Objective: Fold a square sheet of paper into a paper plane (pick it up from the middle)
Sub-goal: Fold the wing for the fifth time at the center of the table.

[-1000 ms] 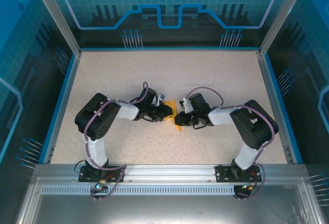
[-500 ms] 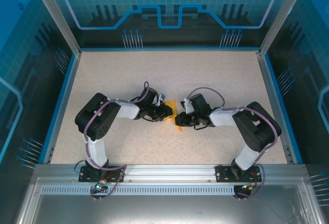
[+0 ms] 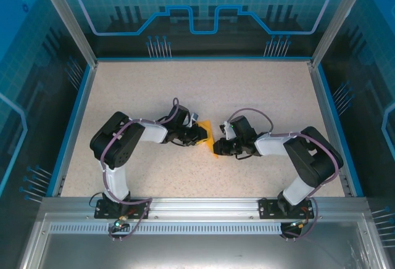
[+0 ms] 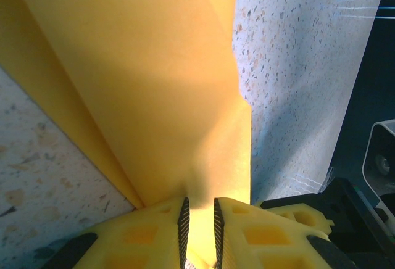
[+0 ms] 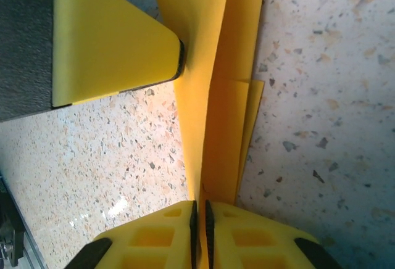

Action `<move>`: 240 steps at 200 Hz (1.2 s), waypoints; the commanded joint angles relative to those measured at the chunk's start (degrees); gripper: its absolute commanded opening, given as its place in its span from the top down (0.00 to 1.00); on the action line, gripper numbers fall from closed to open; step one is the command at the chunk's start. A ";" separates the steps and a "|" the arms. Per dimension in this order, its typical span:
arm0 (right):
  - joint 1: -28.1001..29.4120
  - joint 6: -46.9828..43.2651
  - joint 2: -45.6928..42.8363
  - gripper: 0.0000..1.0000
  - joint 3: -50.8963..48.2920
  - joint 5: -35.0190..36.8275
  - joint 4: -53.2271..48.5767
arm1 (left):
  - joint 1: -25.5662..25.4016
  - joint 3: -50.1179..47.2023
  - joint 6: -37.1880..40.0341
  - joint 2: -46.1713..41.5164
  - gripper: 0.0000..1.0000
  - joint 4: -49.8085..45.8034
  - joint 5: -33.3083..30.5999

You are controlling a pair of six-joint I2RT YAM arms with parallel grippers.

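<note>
The paper [image 3: 210,138] lies in the middle of the desk [image 3: 142,84], left end effector [image 3: 203,134] at its 9 o'clock, right end effector [image 3: 218,147] around 4 o'clock, both touching it.

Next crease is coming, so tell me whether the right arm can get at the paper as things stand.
Probably yes: the right gripper is closed on the paper at its edge, with nothing between them; the left gripper holds down the opposite side.

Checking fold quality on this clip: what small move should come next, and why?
Probably slide the right hand along the fold away from the left hand to press the crease: the right hand is shut and the left slightly open on the folded paper, whose layers fan apart between them.
</note>
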 commanded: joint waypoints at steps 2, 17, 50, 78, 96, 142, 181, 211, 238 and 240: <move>0.48 -0.80 0.09 0.87 -0.32 -0.78 -3.14 | -0.06 -0.23 1.19 0.91 0.79 -5.49 -3.43; 1.16 -2.15 1.28 0.87 0.45 0.27 -4.70 | -0.01 -0.30 1.15 0.85 0.79 -5.55 -3.53; 1.92 -3.56 2.20 0.85 1.44 2.75 -6.92 | -0.03 -0.30 0.96 0.74 0.79 -5.76 -3.69; 2.21 -3.51 -0.40 0.81 1.66 3.34 -8.24 | -0.02 -0.23 1.00 0.68 0.79 -6.02 -4.02; 1.88 -2.91 -3.09 0.80 1.46 2.76 -8.51 | -0.10 -0.19 0.97 0.74 0.79 -6.13 -3.98; 1.62 -2.66 -4.18 0.78 1.04 2.53 -9.51 | -0.01 -0.15 1.14 0.90 0.79 -6.11 -3.91; 1.72 -2.73 -3.32 0.90 1.70 1.78 -9.33 | -0.02 -0.32 1.06 0.92 0.79 -6.08 -3.91; 2.04 -3.27 -1.81 0.94 1.83 1.54 -9.28 | -0.11 -0.41 1.05 0.85 0.79 -6.10 -3.99; 2.16 -3.30 -0.25 0.93 1.78 1.12 -8.63 | -0.07 -0.50 0.95 0.83 0.79 -6.11 -4.08; 2.14 -3.29 -0.14 0.93 1.80 1.03 -8.60 | -0.03 -0.50 0.99 0.83 0.79 -6.11 -4.10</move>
